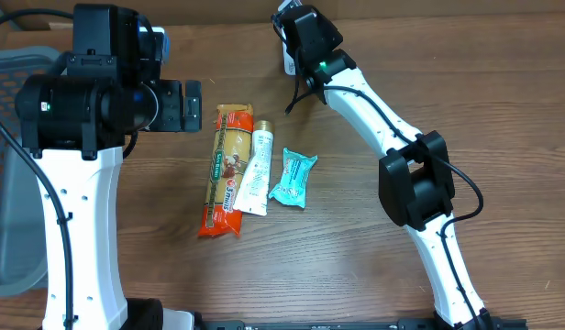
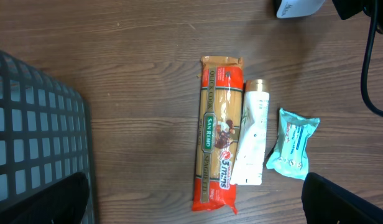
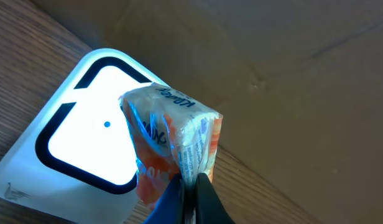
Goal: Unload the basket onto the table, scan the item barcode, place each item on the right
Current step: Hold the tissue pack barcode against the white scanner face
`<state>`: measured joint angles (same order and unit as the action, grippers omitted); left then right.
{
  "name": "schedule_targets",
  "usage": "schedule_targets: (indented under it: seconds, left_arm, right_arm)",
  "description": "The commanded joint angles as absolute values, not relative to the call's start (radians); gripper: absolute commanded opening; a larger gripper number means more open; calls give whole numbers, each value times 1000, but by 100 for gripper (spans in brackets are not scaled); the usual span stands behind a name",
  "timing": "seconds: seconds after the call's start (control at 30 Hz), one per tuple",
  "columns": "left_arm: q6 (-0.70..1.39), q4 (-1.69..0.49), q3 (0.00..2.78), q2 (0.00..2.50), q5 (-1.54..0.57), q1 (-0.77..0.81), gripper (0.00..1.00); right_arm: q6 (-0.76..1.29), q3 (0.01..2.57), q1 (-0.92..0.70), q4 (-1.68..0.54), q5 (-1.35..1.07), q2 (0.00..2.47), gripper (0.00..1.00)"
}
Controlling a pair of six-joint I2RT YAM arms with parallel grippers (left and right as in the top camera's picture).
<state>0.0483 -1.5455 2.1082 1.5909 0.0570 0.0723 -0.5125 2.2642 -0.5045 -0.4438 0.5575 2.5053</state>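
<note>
Item: small plastic-wrapped packet [image 3: 173, 140], white/orange/blue print, held up just above white scanner pad [image 3: 30, 168], over its lit window w/ black rounded-square outline; far edge of table, top centre of overhead view. Barcode not visible. R gripper [image 3: 190, 186]: fingers clenched on packet's lower seam, pinching it from below. Brown cardboard panel [image 3: 291, 74] behind. L gripper [image 1: 191, 105]: fingers released, spread wide, nothing between them, hovers over wooden table [image 2: 135, 93] left of the goods. On table, side by side, approx. parallel: orange spaghetti pack [image 2: 217, 130]; white tube [image 2: 253, 140] w/ gold cap, touching pack's right side; teal wipes-type packet [image 2: 293, 144] just beside tube. Grey mesh basket [image 2: 36, 124] at table's left edge.
</note>
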Motion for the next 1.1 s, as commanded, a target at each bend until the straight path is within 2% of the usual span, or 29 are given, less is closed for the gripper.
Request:
schedule_targets:
  seconds: [0.0, 0.33, 0.63, 0.73, 0.9, 1.0, 1.07]
  left_arm:
    - [29, -1544, 2116, 1597, 59, 79, 100]
    - [29, -1544, 2116, 1597, 59, 79, 100]
    - [29, -1544, 2116, 1597, 59, 79, 100]
    - [29, -1544, 2116, 1597, 59, 79, 100]
    - [29, -1544, 2116, 1597, 59, 79, 100]
    - [29, -1544, 2116, 1597, 59, 79, 100]
    - [29, -1544, 2116, 1597, 59, 79, 100]
  right_arm:
    - [-533, 2278, -511, -440, 587, 2516, 4]
    - [-638, 2278, -527, -462, 579, 2516, 3]
    - [-651, 2278, -534, -484, 571, 2508, 4]
    - [-545, 2279, -540, -525, 542, 2466, 4]
    - [-326, 2279, -539, -693, 344, 2307, 4]
    - [-14, 2279, -516, -931, 166, 2112, 4]
    - [87, 2279, -489, -1063, 97, 2038, 4]
